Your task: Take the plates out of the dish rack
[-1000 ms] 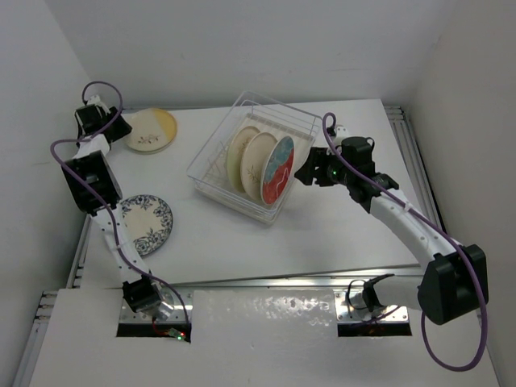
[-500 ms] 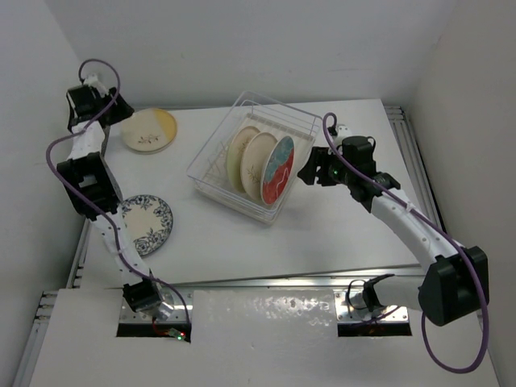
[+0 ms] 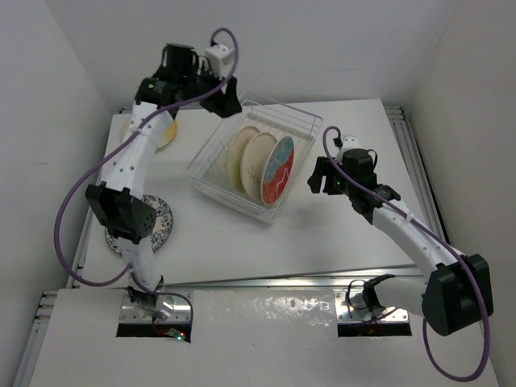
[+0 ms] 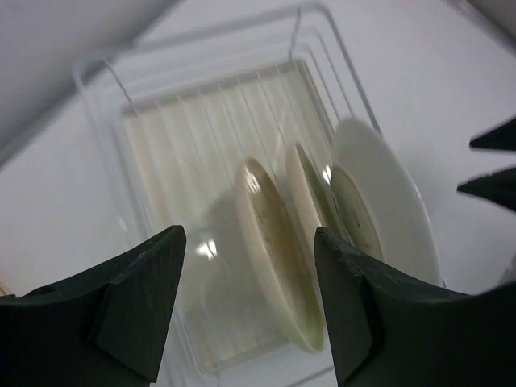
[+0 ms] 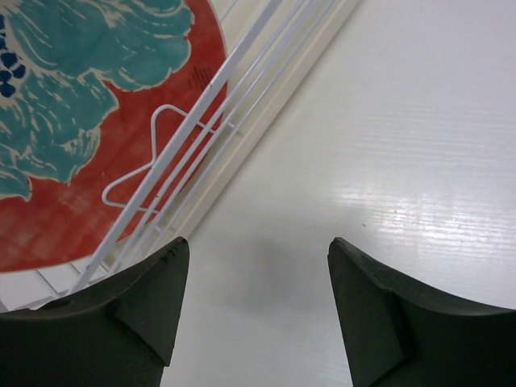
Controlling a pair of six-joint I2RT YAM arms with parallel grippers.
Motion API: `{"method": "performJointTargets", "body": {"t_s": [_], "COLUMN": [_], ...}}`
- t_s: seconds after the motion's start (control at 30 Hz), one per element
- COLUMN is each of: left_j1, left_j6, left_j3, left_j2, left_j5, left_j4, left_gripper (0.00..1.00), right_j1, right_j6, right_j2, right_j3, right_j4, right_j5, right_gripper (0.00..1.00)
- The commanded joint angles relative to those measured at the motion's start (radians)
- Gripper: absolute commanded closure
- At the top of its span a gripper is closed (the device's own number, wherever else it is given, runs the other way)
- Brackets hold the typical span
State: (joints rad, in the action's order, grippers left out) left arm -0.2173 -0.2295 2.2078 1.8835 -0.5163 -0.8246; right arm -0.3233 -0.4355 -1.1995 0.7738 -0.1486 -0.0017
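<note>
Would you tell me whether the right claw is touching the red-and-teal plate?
Apart. The right wrist view shows the right claw open over bare table, with the dish rack wires standing between it and the red-and-teal plate.

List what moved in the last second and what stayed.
The left gripper swung from the far-left corner to above the dish rack, jaws open. The right gripper backed slightly away from the rack, open. Three racked plates and both table plates stayed.
</note>
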Motion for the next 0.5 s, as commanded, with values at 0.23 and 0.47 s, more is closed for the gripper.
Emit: {"method": "performJointTargets", "body": {"t_s": [0.23,0.47], "left_j1": [-0.136,-0.145], "left_j6": [-0.111,-0.093], "left_j3": [-0.157,-0.287], "left_j2": [0.006,0.012], "left_j5": [0.228,0.256], "left_j4": [-0.13,-0.107], "left_gripper": [0.38,0.45], "right_j1": [-0.005,-0.006], "right_j6": [0.066,0.061], "right_j2": [0.048,0.066], "right_j3": [-0.09,-0.13], "right_j4": [0.057,0.058], "right_j5": [0.005,0.005], "right_gripper": [0.3,0.3]}}
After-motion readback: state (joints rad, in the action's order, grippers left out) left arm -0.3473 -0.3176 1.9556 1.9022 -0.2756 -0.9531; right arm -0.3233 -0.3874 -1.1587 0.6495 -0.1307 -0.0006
